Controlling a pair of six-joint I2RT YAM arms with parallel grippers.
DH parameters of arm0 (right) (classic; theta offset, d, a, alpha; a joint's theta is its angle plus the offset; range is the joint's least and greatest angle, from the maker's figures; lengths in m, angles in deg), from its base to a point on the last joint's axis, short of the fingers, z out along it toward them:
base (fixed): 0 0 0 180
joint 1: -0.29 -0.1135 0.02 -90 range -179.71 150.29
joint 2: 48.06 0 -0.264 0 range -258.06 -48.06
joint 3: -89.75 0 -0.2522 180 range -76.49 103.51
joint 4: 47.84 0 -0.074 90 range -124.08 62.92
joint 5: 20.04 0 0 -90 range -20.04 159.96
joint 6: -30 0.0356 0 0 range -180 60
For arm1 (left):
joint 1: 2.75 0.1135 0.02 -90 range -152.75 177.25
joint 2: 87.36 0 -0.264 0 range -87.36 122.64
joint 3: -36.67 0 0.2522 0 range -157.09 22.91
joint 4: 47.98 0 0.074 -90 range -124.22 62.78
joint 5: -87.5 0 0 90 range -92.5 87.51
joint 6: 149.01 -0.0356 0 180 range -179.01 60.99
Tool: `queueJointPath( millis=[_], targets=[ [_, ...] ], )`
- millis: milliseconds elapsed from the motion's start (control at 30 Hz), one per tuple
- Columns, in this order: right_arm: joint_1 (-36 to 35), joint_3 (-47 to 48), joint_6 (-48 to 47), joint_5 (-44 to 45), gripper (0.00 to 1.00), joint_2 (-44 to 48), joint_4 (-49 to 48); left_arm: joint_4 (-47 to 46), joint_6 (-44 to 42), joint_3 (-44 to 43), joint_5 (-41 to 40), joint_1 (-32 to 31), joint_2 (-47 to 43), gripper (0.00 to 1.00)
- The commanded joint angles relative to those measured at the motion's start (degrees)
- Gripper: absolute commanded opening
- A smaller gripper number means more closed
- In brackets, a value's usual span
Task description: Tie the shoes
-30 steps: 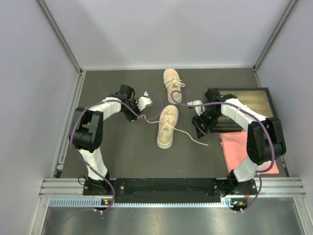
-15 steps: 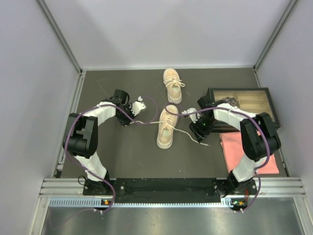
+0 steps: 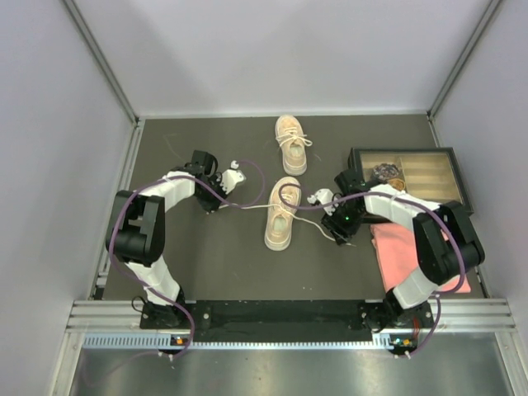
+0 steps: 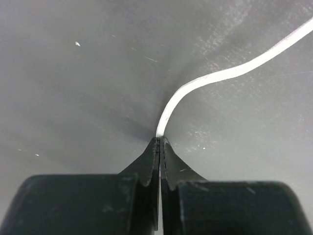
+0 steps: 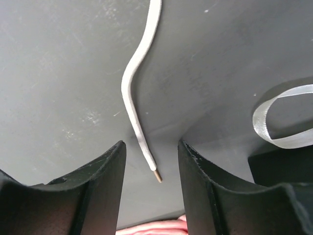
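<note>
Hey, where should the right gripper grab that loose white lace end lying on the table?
Just behind the aglet of the lace, straight down from above: it lies flat, running lengthwise between the open fingers of the right gripper.

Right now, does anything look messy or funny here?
Yes. The near shoe is untied, with its laces stretched out sideways. The left gripper is shut on one lace. The other lace lies loose on the mat, its tip inside the open right gripper, not gripped.
</note>
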Motion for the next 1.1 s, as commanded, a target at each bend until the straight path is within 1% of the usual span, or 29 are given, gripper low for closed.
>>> queueJointPath(
  millis=[0,100,200,233,300,333,467,533,600,733,767,800,867,900,933,967,1033,1067],
  targets=[
    [-1.50,-3.77,-0.79,1.05,0.45,-0.73,-1.43,2.68,1.68,2.08,0.63,0.43,-0.02,0.00],
    [-3.25,-5.70,-1.93,4.03,0.43,-0.56,-2.93,3.03,1.68,2.17,0.64,0.52,-0.64,0.00],
    [-4.66,-7.99,-3.51,7.20,0.34,-0.21,-5.22,3.47,1.07,3.04,0.63,0.78,-1.51,0.00],
    [-4.66,-7.99,-3.34,7.99,0.25,-0.21,-5.57,3.47,0.72,3.39,0.72,1.13,-1.96,0.00],
    [-4.66,-7.73,-3.08,9.92,0.11,-0.30,-5.83,3.38,-0.77,4.27,0.37,1.66,-2.92,0.00],
    [-4.58,-7.64,-2.99,10.80,0.00,-0.38,-6.01,3.21,-1.48,5.32,-0.50,2.36,-3.88,0.00],
    [-2.56,-4.76,-2.29,12.66,0.00,-1.44,-5.31,3.73,-4.64,6.47,-1.56,5.00,-5.12,0.00],
    [-0.19,-2.82,-1.93,12.83,0.00,-2.75,-4.70,4.43,-5.79,6.56,-1.21,5.62,-5.39,0.00],
    [1.65,0.17,-1.76,12.75,0.00,-3.72,-3.73,4.78,-6.49,6.47,0.89,5.62,-5.74,0.00],
    [2.19,4.30,-1.58,9.24,0.00,-4.43,-1.10,3.47,-5.79,5.60,6.16,5.18,-5.39,0.00],
    [2.28,5.44,-1.23,7.49,0.00,-4.51,-0.65,3.12,-5.44,5.16,6.61,5.00,-5.04,0.02],
    [2.19,6.06,-0.80,6.43,0.00,-4.60,0.74,2.94,-4.83,4.37,7.57,4.65,-4.25,0.10],
    [2.19,7.82,-0.27,4.06,0.14,-4.78,1.98,2.33,-3.86,3.40,8.28,4.39,-3.55,0.19],
    [2.19,8.35,0.26,3.17,0.20,-4.78,2.51,1.98,-3.34,2.61,8.54,4.21,-2.76,0.28],
    [2.28,8.88,0.44,2.38,0.37,-4.61,3.56,1.71,-2.81,2.17,8.55,4.21,-2.40,0.32],
    [2.28,9.84,0.61,1.77,0.47,-3.82,3.83,1.27,-2.19,1.64,8.63,4.21,-2.23,0.35],
    [2.28,11.07,1.32,0.80,0.62,-2.94,5.05,1.10,-1.13,0.59,8.98,4.21,-2.22,0.41],
    [2.28,12.56,1.58,0.36,0.66,-2.24,5.41,0.92,-0.52,0.32,9.16,4.21,-2.40,0.43]
  ],
)
